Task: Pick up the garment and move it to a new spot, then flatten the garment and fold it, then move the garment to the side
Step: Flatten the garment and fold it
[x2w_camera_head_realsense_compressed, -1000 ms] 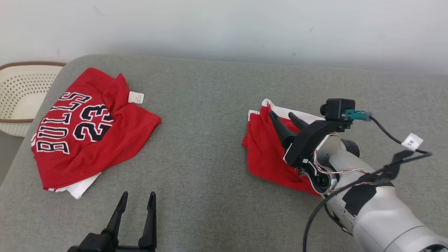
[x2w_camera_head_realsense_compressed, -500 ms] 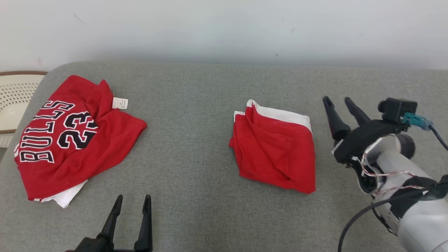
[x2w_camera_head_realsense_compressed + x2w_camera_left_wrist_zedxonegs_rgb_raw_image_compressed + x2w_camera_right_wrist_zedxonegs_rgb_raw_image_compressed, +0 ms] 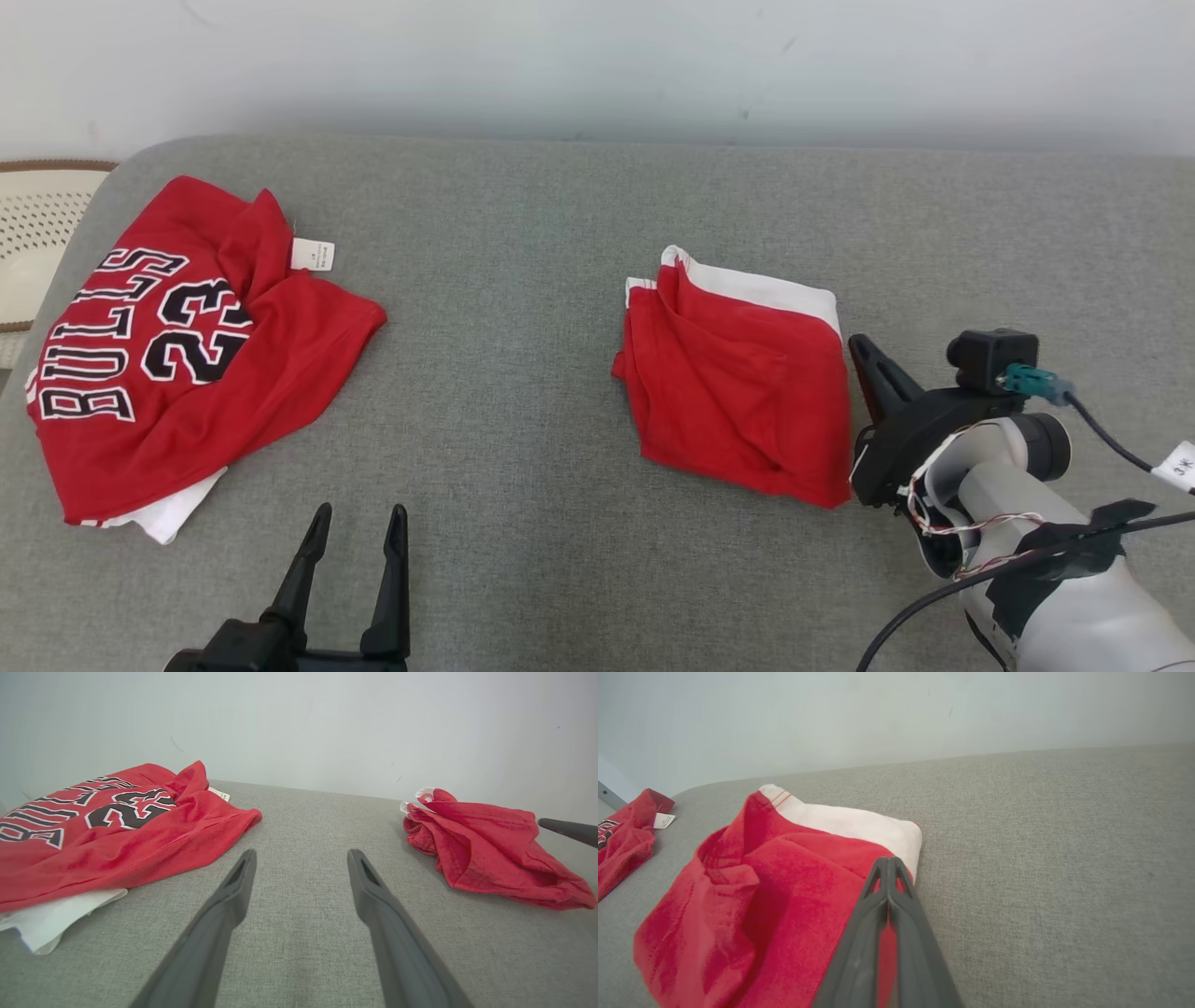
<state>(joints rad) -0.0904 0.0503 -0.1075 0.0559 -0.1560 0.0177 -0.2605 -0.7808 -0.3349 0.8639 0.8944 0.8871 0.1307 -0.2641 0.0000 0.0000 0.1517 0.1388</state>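
The folded garment (image 3: 738,392) lies on the grey cushion (image 3: 523,280), right of the cushion's middle and about halfway between its far edge and its near edge. It is a red cloth folded into a rough square, with a white band along the far side and creases running across its top layer. In the left wrist view the same garment (image 3: 486,849) sits low and rumpled, its near right corner drawn to a point.

The right gripper (image 3: 859,345) is just beside the garment's right edge, its two dark fingers pressed together into one wedge that points toward the far edge. In the right wrist view the closed tips (image 3: 888,861) stand over the spot where the red cloth (image 3: 761,896) meets the white band. No cloth is visible between them, and whether they touch the fabric I cannot tell.

The left gripper (image 3: 361,513) is at the near edge, left of the middle, well apart from the garment. Its fingers stand wide apart with bare cushion between them, and it has hold of nothing (image 3: 302,854).

A red jersey (image 3: 187,355) lettered BULLS 23 is spread loosely near the left edge, a white label (image 3: 313,254) showing at its far side and a white layer peeking out at its near corner. Past the far left corner stands a pale perforated basket (image 3: 37,243). A plain white wall (image 3: 597,65) rises behind the far edge.
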